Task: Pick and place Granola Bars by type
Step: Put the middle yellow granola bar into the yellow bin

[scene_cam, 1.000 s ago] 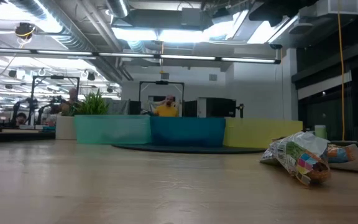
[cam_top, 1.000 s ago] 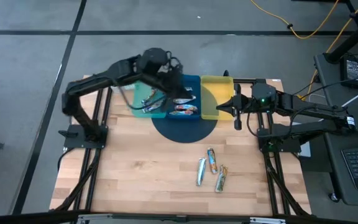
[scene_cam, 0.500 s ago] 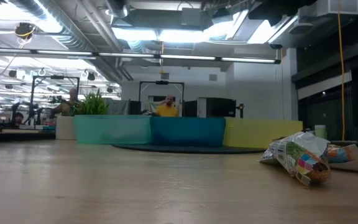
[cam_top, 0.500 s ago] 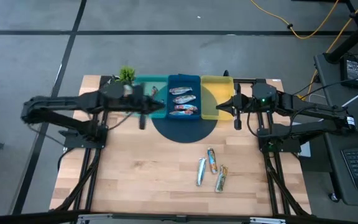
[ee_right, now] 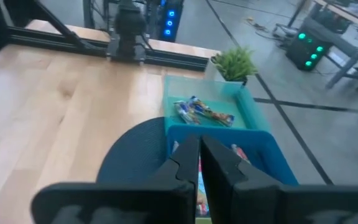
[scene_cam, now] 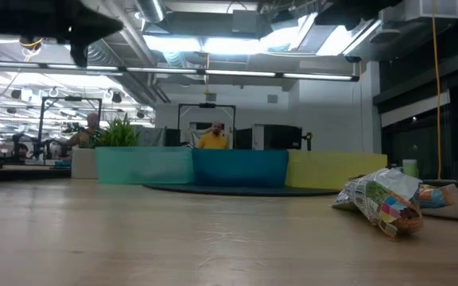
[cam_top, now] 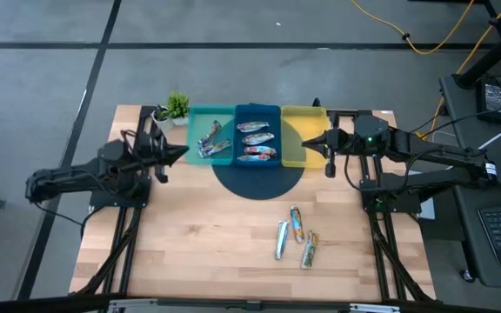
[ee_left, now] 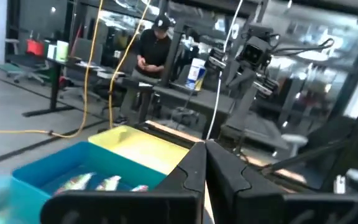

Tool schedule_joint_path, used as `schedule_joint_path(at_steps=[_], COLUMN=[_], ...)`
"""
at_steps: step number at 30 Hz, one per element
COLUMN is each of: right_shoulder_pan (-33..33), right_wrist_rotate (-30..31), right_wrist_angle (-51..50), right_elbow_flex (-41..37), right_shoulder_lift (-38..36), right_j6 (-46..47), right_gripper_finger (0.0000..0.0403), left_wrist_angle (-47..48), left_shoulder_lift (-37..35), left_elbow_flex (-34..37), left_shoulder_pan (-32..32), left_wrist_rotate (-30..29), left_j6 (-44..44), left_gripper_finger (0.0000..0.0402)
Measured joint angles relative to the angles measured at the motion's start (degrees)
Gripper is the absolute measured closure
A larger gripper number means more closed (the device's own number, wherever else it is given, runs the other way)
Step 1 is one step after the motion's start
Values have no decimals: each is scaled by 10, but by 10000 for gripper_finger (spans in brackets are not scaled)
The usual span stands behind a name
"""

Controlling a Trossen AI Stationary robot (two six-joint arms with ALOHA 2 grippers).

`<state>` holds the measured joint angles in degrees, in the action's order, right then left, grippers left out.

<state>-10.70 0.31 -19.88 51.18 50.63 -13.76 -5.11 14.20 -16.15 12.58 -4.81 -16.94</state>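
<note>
Granola bars, shiny wrappers. Three loose bars (cam_top: 296, 235) lie flat on my table's near half, close together, one silver, two multicoloured. Multicoloured bars (cam_top: 210, 139) lie in the teal tray. Silver bars (cam_top: 257, 141) lie stacked crosswise in the blue tray.

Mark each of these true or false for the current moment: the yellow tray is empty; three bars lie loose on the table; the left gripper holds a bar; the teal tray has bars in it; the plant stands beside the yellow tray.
1. The yellow tray holds no bars. True.
2. Three granola bars lie loose on the wooden table: a silver one and two multicoloured ones. True.
3. The left gripper holds a bar. False: its fingers are shut on nothing, beside the teal tray.
4. The teal tray has bars in it. True.
5. The potted plant stands beside the yellow tray. False: it stands at the teal tray's corner.
</note>
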Motion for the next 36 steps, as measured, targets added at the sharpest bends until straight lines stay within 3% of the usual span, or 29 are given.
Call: schedule_joint_path(at_steps=[5, 9, 18, 25, 28, 33, 36], right_shoulder_pan=[0, 0, 0, 0, 0, 0, 0], right_wrist_rotate=[16, 16, 17, 56, 75, 77, 77], right_wrist_angle=[0, 0, -1, -11, -12, -9, -9], right_elbow_flex=[0, 0, 0, 0, 0, 0, 0], right_shoulder_lift=[0, 0, 0, 0, 0, 0, 0], right_j6=[1, 2, 17, 14, 14, 17, 34], right_gripper_finger=[383, 383, 383, 383, 383, 383, 383], left_wrist_angle=[-107, -162, -81, 3, 62, 15, 36], left_shoulder_lift=[-50, -51, -67, -119, -142, -142, -141], left_elbow_flex=[99, 129, 130, 130, 130, 156, 157], left_shoulder_pan=[-22, -63, -115, -109, -101, -91, -86], left_wrist_rotate=[-12, -20, -40, 39, 46, 78, 88], left_j6=[-43, -35, 6, 8, -6, -5, -9], left_gripper_finger=[400, 400, 400, 400, 401, 400, 401])
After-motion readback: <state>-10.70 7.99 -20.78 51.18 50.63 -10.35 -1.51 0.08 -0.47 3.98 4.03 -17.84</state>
